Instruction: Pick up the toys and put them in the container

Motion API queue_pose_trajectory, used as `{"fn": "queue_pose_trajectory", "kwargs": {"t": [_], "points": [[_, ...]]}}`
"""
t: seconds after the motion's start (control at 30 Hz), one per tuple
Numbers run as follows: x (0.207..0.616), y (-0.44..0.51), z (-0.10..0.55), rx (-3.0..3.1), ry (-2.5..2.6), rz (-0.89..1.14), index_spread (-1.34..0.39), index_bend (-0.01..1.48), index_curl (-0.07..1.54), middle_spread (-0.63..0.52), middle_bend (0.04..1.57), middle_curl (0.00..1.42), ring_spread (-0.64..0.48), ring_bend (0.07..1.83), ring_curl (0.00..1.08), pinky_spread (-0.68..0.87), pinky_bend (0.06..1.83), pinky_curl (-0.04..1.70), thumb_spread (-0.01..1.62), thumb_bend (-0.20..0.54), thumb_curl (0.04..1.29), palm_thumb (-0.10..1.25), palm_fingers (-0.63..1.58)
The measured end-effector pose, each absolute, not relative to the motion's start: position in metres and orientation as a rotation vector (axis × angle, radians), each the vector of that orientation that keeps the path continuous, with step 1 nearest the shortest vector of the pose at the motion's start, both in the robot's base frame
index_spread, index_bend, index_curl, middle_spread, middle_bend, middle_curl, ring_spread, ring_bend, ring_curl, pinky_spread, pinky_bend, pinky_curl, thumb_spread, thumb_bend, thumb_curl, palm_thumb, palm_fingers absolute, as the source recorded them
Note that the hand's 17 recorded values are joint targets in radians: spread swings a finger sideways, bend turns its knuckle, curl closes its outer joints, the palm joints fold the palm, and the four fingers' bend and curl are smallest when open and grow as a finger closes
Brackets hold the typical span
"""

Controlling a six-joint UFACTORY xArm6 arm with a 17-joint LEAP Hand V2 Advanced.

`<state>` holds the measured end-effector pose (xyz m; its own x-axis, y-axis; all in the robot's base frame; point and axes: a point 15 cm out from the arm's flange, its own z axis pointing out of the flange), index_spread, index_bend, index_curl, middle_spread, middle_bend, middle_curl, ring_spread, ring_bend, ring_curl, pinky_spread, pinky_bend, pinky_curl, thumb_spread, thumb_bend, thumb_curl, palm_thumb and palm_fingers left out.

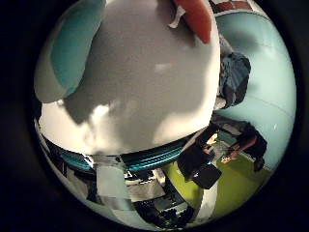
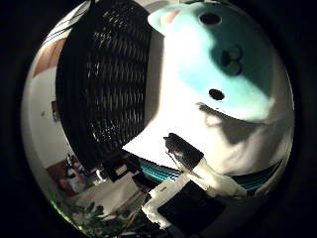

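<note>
While a teal plush toy [image 2: 223, 74] shows large in the thumb side palm view, lying on the white table apart from the hand [image 2: 198, 173], one dark-tipped finger [image 2: 182, 148] curls over the white tabletop; the black mesh container [image 2: 106, 84] stands just beside the toy's head, likely the short way the drop must travel
</note>
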<state>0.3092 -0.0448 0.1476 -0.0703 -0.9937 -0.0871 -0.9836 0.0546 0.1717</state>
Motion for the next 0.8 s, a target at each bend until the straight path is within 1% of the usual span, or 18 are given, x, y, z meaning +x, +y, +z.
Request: {"fn": "queue_pose_trajectory", "kwargs": {"t": [0.13,0.23,0.3,0.33,0.37,0.4,0.43,0.47,0.5,0.53,0.57,0.6,0.7,0.77,0.8], "points": [[0.308,-0.045,0.145,2.1,-2.237,-0.296,-0.33,0.14,0.26,-0.06,0.29,0.34,0.15,0.4,0.26,0.43,0.42,0.26,1.08,-0.023,0.32,0.59,0.25],[0.307,-0.044,0.144,2.098,-2.237,-0.3,-0.33,0.16,0.26,-0.07,0.29,0.35,0.11,0.43,0.26,0.43,0.41,0.26,1.08,-0.023,0.32,0.59,0.29],[0.307,-0.045,0.143,2.096,-2.232,-0.304,-0.33,0.15,0.25,-0.1,0.3,0.35,0.06,0.51,0.26,0.42,0.41,0.25,1.08,-0.023,0.32,0.59,0.37],[0.307,-0.044,0.143,2.095,-2.233,-0.307,-0.33,0.12,0.24,-0.14,0.36,0.36,-0.02,0.63,0.29,0.37,0.42,0.24,1.08,-0.023,0.32,0.59,0.49],[0.307,-0.045,0.143,2.095,-2.23,-0.309,-0.33,0.11,0.22,-0.17,0.4,0.38,-0.08,0.7,0.31,0.3,0.45,0.24,1.08,-0.021,0.32,0.59,0.56],[0.306,-0.044,0.144,2.093,-2.229,-0.315,-0.33,0.07,0.19,-0.21,0.46,0.4,-0.16,0.81,0.33,0.13,0.6,0.27,1.08,-0.021,0.32,0.59,0.75],[0.306,-0.044,0.145,2.094,-2.228,-0.312,-0.34,0.09,0.17,-0.25,0.55,0.45,-0.24,0.91,0.38,-0.07,0.72,0.31,1.07,-0.021,0.32,0.6,0.89],[0.306,-0.045,0.145,2.093,-2.228,-0.312,-0.36,0.13,0.17,-0.28,0.6,0.48,-0.29,0.96,0.41,-0.23,0.81,0.34,1.07,-0.019,0.32,0.61,0.94],[0.306,-0.045,0.145,2.093,-2.225,-0.31,-0.39,0.17,0.18,-0.31,0.66,0.53,-0.32,1.01,0.45,-0.35,0.88,0.38,1.06,-0.017,0.32,0.63,1.0],[0.307,-0.045,0.146,2.092,-2.224,-0.306,-0.41,0.22,0.21,-0.33,0.7,0.56,-0.33,1.04,0.47,-0.39,0.92,0.4,1.06,-0.016,0.32,0.65,1.09],[0.307,-0.046,0.147,2.091,-2.224,-0.303,-0.43,0.26,0.24,-0.34,0.73,0.59,-0.34,1.06,0.49,-0.42,0.96,0.43,1.05,-0.015,0.33,0.66,1.1],[0.307,-0.046,0.147,2.09,-2.222,-0.305,-0.46,0.35,0.28,-0.35,0.76,0.63,-0.34,1.1,0.52,-0.42,1.02,0.46,1.05,-0.012,0.33,0.69,1.13],[0.302,-0.044,0.149,2.084,-2.204,-0.329,-0.49,0.58,0.42,-0.38,0.85,0.75,-0.33,1.18,0.59,-0.39,1.16,0.56,1.05,-0.011,0.35,0.74,1.12],[0.305,-0.045,0.156,2.091,-2.21,-0.313,-0.49,0.75,0.54,-0.38,0.93,0.84,-0.32,1.25,0.64,-0.35,1.25,0.62,1.04,-0.002,0.37,0.82,1.09],[0.307,-0.046,0.159,2.096,-2.214,-0.302,-0.48,0.81,0.58,-0.38,0.96,0.87,-0.31,1.26,0.66,-0.33,1.27,0.65,1.04,0.004,0.39,0.86,1.09]]}}
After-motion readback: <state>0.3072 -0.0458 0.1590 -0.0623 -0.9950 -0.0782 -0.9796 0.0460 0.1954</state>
